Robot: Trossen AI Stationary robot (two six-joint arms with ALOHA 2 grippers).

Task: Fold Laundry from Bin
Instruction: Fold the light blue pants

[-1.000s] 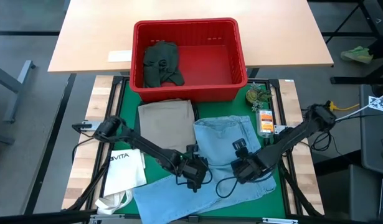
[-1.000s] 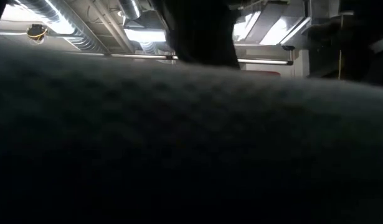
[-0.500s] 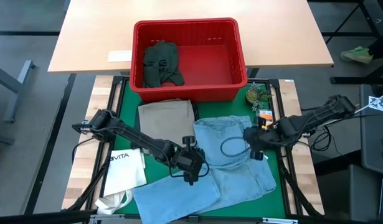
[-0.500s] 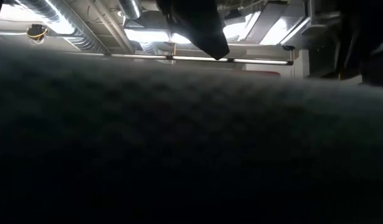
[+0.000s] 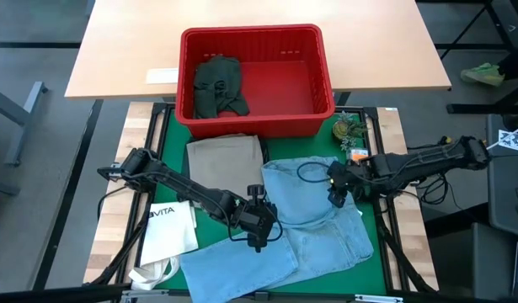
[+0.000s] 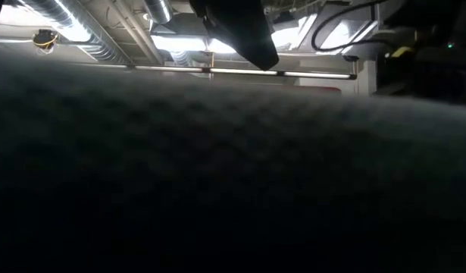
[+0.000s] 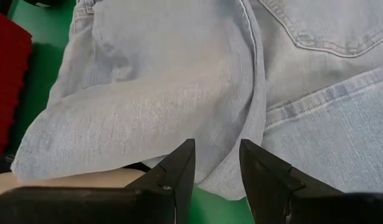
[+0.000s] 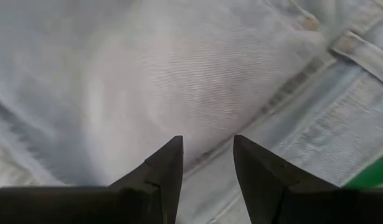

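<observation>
The light blue jeans (image 5: 305, 223) lie spread on the green mat, one leg running toward the near left. My left gripper (image 5: 257, 220) hovers open just above their left part (image 7: 166, 93); nothing is between its fingers (image 7: 216, 146). My right gripper (image 5: 336, 187) stands open over the jeans' right upper part (image 8: 179, 68), also with nothing in it (image 8: 208, 142). Folded khaki trousers (image 5: 225, 156) lie flat beside the jeans. A dark green garment (image 5: 218, 86) lies in the left half of the red bin (image 5: 322, 71). Dark cloth fills most of the low view.
A white VITA tote bag (image 5: 168, 229) lies at the near left, on the mat. A green-yellow object (image 5: 349, 128) and an orange card (image 5: 358, 164) sit at the mat's right edge. A black cable loops over the jeans (image 5: 313, 172). A wooden table (image 5: 115, 50) stands beyond the bin.
My right gripper has drawn back from the jeans' near middle toward the table's right and far side, rolling its wrist as it went. My left gripper has risen a little above the jeans, then kept still. Both have stayed open.
</observation>
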